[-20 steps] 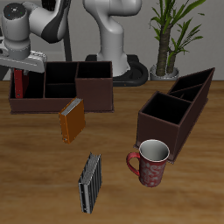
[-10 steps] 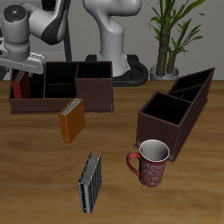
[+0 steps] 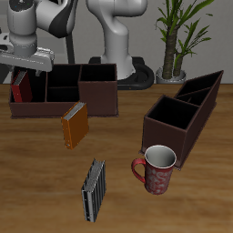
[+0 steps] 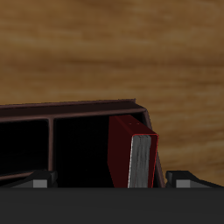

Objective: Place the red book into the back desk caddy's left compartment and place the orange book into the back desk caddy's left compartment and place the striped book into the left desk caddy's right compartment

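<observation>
The red book (image 3: pixel 20 88) stands upright in the end compartment of the back desk caddy (image 3: pixel 55 109), a long dark box at the table's back. My gripper (image 3: pixel 22 71) hovers just above it, open and holding nothing. The wrist view looks down on the red book (image 4: pixel 131 149) leaning inside the back desk caddy (image 4: pixel 79 111), with my gripper (image 4: pixel 109 179) spread wide on either side. The orange book (image 3: pixel 75 125) stands upright in front of that caddy. Nearer the table's front edge lies the striped book (image 3: pixel 93 189). The left desk caddy (image 3: pixel 168 136) sits angled at the other side.
A red patterned mug (image 3: pixel 157 170) stands just in front of the left desk caddy. A potted plant (image 3: pixel 173 36) and the robot's white base (image 3: pixel 114 45) stand at the back.
My gripper has risen out of the back caddy's end compartment. The red book stays behind, standing inside it, free of the fingers.
</observation>
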Tool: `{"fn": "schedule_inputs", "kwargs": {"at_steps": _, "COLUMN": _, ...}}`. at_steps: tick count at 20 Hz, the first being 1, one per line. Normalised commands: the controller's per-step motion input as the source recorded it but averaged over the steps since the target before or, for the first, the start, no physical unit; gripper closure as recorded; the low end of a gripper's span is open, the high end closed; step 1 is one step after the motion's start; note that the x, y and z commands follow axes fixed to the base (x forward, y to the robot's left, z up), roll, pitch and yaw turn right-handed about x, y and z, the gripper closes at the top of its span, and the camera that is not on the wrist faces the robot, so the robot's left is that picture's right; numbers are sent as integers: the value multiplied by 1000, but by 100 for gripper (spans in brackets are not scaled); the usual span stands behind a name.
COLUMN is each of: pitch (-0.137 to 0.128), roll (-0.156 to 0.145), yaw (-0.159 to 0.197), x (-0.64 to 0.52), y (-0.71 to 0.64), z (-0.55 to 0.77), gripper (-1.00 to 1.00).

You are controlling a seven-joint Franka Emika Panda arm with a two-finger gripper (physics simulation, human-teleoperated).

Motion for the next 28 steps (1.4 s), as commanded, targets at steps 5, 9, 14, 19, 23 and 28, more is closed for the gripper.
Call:
{"fn": "schedule_inputs", "kwargs": {"at_steps": 5, "pitch": -73, "roll": 5, "yaw": 3, "x": 345, "y": 325, "z": 258, "gripper": -100}}
{"fn": "schedule_inputs", "kwargs": {"at_steps": 9, "pitch": -46, "roll": -18, "yaw": -27, "x": 578, "y": 417, "z": 236, "gripper": -100}}
{"fn": "schedule_inputs", "kwargs": {"at_steps": 14, "pitch": -51, "roll": -10, "yaw": 5, "x": 444, "y": 297, "z": 146, "gripper": -100}}
{"fn": "schedule_inputs", "kwargs": {"at_steps": 19, "pitch": -25, "roll": 3, "yaw": 8, "x": 333, "y": 379, "z": 88, "gripper": -100}}
{"fn": "schedule_inputs", "kwargs": {"at_steps": 23, "pitch": -2, "roll": -7, "yaw": 3, "x": 297, "y": 223, "z": 100, "gripper": -100}}
{"fn": "schedule_inputs", "kwargs": {"at_steps": 28, "pitch": -26, "roll": -7, "yaw": -29, "x": 287, "y": 340, "z": 147, "gripper": -100}}
